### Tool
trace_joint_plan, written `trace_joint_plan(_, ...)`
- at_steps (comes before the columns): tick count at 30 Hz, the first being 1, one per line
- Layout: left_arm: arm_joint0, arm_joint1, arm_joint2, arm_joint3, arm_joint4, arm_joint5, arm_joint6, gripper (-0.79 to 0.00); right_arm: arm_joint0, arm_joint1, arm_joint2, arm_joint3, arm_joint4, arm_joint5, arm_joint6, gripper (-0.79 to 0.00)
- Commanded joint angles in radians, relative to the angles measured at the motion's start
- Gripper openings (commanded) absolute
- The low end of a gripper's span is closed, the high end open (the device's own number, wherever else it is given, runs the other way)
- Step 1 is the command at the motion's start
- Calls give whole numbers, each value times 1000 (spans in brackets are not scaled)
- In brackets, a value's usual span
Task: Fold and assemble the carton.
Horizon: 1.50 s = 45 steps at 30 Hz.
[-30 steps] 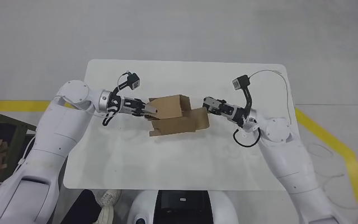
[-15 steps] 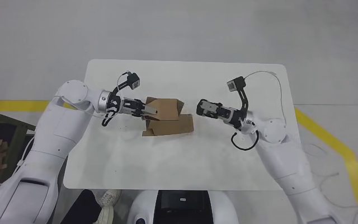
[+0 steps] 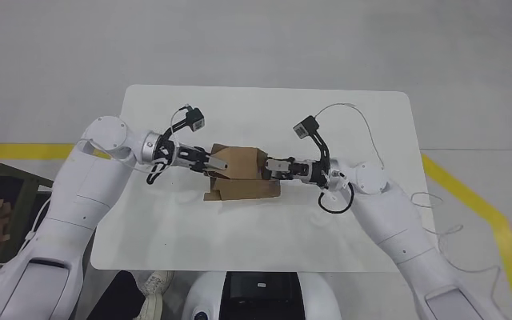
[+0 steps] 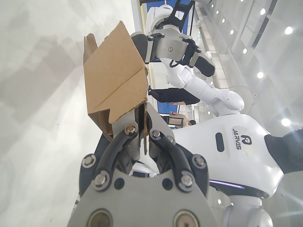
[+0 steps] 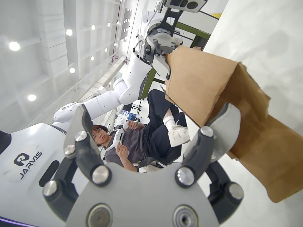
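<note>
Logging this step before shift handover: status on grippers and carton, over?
Left gripper shut on a carton flap. Right gripper open, one finger against the carton's side. Carton half-formed, between both grippers. Nothing in the way.

We see a white table (image 3: 160, 232) with rounded corners standing on a pale grey floor (image 3: 256, 40), and a yellow stripe (image 3: 32, 150) marks that floor on both sides of the table, slanting away on one of them. From the wrist views we look up at a white gridded ceiling (image 5: 47, 12) dotted with round lights (image 5: 14, 45), some bright enough to flare. Farther off in the room we make out a green metal frame (image 5: 194, 32) and blue panels (image 4: 163, 108).
</note>
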<state>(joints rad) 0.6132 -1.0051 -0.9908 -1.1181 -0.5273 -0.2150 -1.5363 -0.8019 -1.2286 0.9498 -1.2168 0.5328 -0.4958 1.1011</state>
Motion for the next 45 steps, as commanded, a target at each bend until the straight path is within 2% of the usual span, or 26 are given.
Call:
trace_joint_plan(1, 2, 2, 1, -8, -5, 1, 0, -785, 10, -5, -10, 19, 7, -6, 7, 0)
trace_joint_plan(20, 10, 28, 23, -52, -54, -1, 0, -785, 73, -58, -82, 151, 173, -40, 129, 0)
trace_joint_plan(30, 7, 35, 33, -47, -62, -2, 0, -785, 88, -73, -66, 171, 249, -53, 170, 0)
trace_joint_plan(31, 6, 35, 34, -46, -63, -3, 0, -785, 86, -72, -63, 168, 249, -52, 171, -40)
trace_joint_plan(33, 5, 36, 36, -42, -65, -4, 0, -785, 83, -72, -55, 162, 250, -51, 172, -200)
trace_joint_plan(36, 2, 37, 38, -40, -65, -6, 0, -785, 81, -70, -47, 159, 240, -50, 173, -394)
trace_joint_plan(39, 1, 37, 41, -38, -66, -9, 0, -785, 83, -71, -45, 160, 215, -52, 172, -434)
trace_joint_plan(45, -1, 38, 46, -37, -67, -11, 0, -785, 96, -75, -57, 170, 118, -55, 128, -440)
